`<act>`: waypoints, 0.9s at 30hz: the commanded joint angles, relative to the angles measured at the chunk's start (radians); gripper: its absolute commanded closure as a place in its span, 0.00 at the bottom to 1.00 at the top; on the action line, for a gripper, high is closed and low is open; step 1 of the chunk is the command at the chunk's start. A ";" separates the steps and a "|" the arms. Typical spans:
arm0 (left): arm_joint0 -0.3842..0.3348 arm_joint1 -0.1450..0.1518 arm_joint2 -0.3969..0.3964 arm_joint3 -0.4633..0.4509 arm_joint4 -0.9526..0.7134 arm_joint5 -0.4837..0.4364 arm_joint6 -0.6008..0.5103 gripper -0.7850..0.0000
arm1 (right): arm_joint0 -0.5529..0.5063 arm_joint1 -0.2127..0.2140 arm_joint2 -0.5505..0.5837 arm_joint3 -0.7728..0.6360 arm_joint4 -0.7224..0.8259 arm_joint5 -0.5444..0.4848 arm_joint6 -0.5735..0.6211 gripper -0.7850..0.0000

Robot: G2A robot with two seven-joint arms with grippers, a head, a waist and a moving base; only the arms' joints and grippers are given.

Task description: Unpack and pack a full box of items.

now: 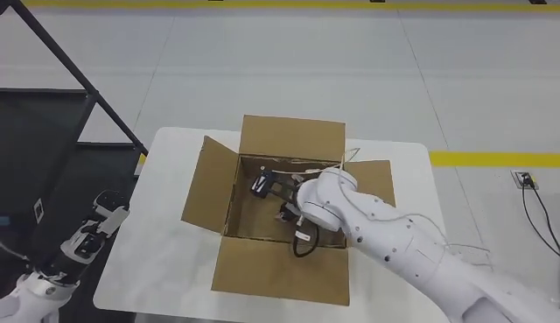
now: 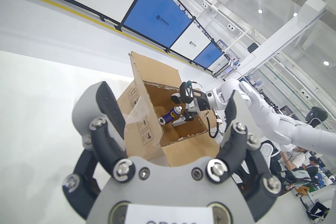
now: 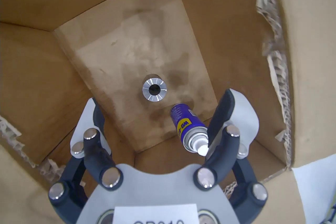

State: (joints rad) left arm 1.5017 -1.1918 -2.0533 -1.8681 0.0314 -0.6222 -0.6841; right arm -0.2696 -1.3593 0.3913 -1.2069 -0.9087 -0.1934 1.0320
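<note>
An open cardboard box (image 1: 292, 136) stands in the middle of the white table (image 1: 171, 262). My right gripper (image 3: 160, 100) hangs inside the box (image 3: 225, 12), open. A blue spray can (image 3: 187, 128) with a white nozzle stands on the box floor beside one of its fingers (image 3: 219, 114); the other finger is well clear of it. A short metal cylinder (image 3: 154, 90) stands on the box floor between the fingers. My left gripper (image 2: 169, 92) is open and holds nothing, off the table's near left corner (image 1: 109, 207), facing the box (image 2: 157, 72).
The box's flaps (image 1: 282, 270) are spread outward on all sides, with torn edges (image 3: 273, 51). In the left wrist view the can (image 2: 170, 114) and the right gripper (image 2: 189, 116) sit inside the box. Bare tabletop lies left of the box.
</note>
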 commanded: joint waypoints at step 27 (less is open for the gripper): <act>0.035 0.031 0.000 0.003 -0.009 -0.012 0.052 0.00 | 0.104 -0.304 -0.099 0.600 0.076 -0.131 0.004 0.29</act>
State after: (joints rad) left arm 1.5348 -1.1611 -2.0524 -1.8655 0.0238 -0.6344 -0.6345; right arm -0.1665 -1.6585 0.2918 -0.6183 -0.8329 -0.3213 1.0342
